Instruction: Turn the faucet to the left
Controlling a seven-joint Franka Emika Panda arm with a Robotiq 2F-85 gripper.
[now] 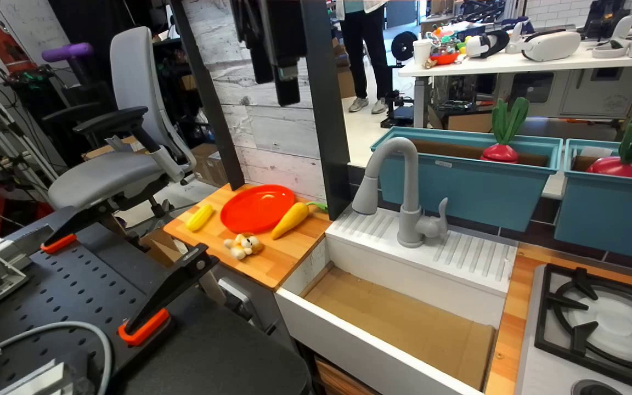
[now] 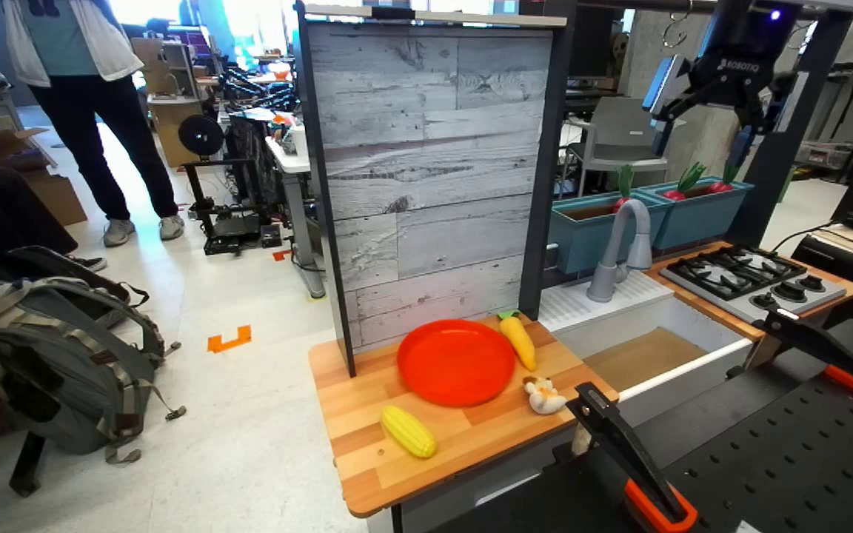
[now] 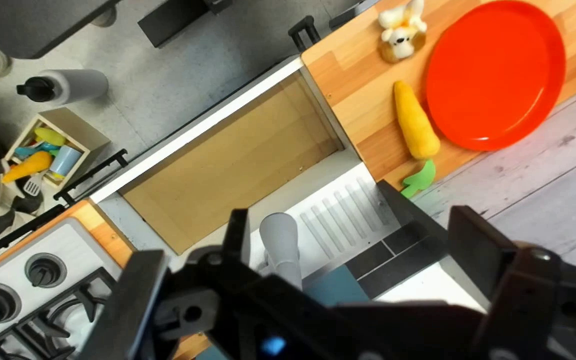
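Note:
The grey gooseneck faucet stands upright on the white ledge behind the sink, its spout end hanging downward. Its small side lever is on its right in that exterior view. The faucet also shows in an exterior view and from above in the wrist view, where its lower part is hidden by the gripper. My gripper is open and empty, held well above the counter and apart from the faucet. In the wrist view the gripper has its fingers wide apart, with the spout nearer the left finger.
Blue planters with red toy vegetables stand behind the faucet. A dark post and wooden panel rise beside the sink. A red plate and toy foods lie on the wooden counter; a stove is on the sink's other side.

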